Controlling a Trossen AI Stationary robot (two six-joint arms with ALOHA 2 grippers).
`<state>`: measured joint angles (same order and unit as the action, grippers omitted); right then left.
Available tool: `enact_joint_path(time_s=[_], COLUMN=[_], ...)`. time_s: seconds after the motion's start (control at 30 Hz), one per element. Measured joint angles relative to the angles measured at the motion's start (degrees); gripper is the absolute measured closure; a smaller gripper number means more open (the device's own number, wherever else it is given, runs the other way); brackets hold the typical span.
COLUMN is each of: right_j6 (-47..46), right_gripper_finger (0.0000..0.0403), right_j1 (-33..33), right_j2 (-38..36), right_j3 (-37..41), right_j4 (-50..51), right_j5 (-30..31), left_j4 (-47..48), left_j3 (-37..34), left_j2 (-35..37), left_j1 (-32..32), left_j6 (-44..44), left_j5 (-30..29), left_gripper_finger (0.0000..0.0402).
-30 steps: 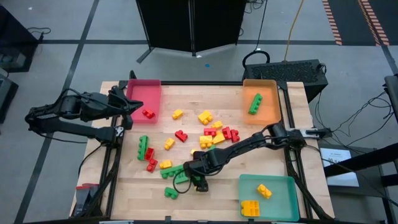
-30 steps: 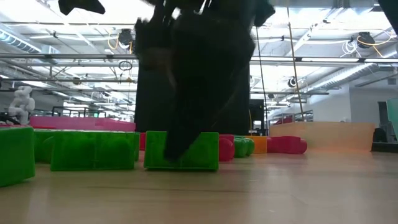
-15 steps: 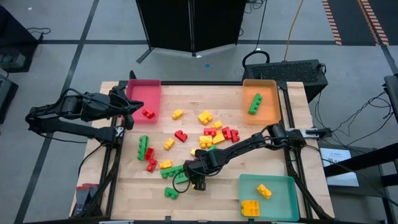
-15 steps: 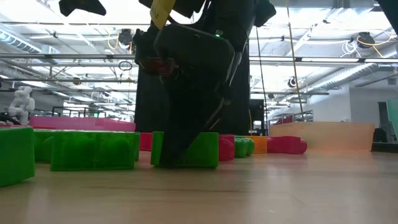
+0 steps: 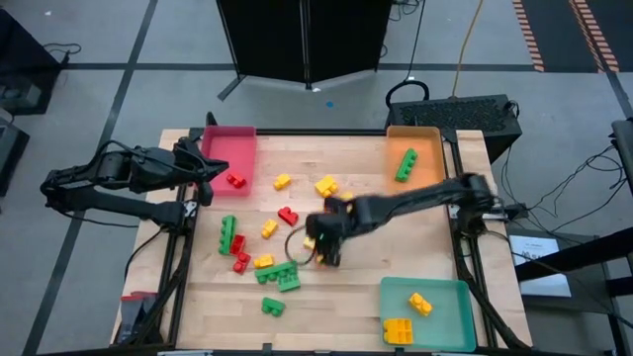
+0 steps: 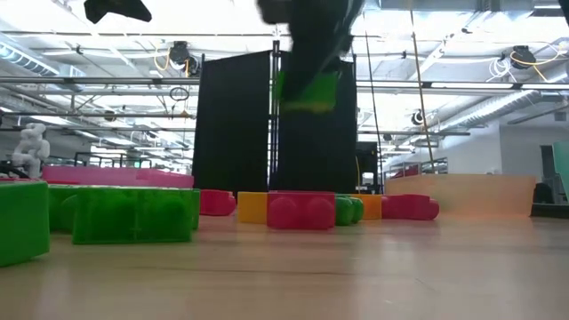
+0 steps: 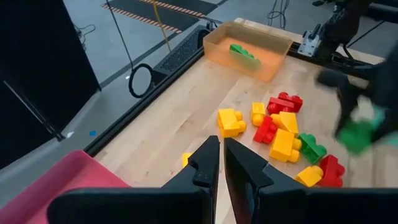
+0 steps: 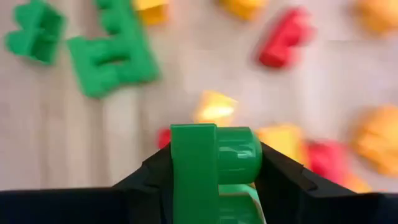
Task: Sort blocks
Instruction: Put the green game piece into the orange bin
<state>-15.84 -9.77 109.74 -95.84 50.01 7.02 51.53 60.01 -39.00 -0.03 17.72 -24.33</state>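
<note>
From above, the right gripper is over the middle of the table, blurred, so what it carries is hard to make out there. Its own wrist view settles that: a green block sits clamped between the two dark fingers, studs facing right in the picture, with the wood and loose blocks out of focus underneath. The low view adds that this green block hangs well clear of the tabletop, above a row of red, yellow and green blocks lying on the wood. The left wrist view catches the same block as a green smear under the dark right arm. The left gripper waits at the table's left edge, beside the red tray; its wrist view shows its fingers pressed together with nothing between them. The high view gives the trays' contents: a red block in the red tray, a green one in the orange tray, and yellow blocks in the teal tray. The remaining blocks lie scattered over the middle of the table, with a green cluster near the front and, probably, several more hidden under the right arm.
</note>
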Motion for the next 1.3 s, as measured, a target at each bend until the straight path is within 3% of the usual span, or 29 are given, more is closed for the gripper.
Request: enact_joint_path(time_s=[0.27,0.63,0.77,0.93,1.1,1.3], right_j6=[-4.43,-10.77,-11.01,-11.01,-12.02,-11.92], right_gripper_finger=[0.0251,0.0251,0.0251,0.0251,0.0251,0.0251], right_j1=[14.54,39.56,47.67,54.92,57.95,60.18], right_j2=[-11.28,-15.22,-14.93,-14.82,-14.82,-14.84], right_j3=[-0.11,-0.1,1.06,6.32,13.66,22.39], right_j4=[18.54,29.88,27.2,20.1,12.82,2.56], right_j5=[12.83,12.16,11.31,5.19,4.13,-1.26], left_j4=[0.02,0.02,0.05,0.06,0.06,0.04], left_j3=[0.0,0.0,0.0,0.0,0.0,0.0], left_j2=[0.0,0.0,0.0,0.0,0.0,0.0], left_j1=[0.02,-0.01,0.01,0.01,0.01,0.01], left_j6=[-0.02,-0.25,-0.44,-0.15,-0.01,1.49], left_j5=[-0.12,-0.11,-0.1,-0.1,-0.1,-0.1], left_gripper_finger=[0.0371,0.0371,0.0371,0.0371,0.0371,0.0371])
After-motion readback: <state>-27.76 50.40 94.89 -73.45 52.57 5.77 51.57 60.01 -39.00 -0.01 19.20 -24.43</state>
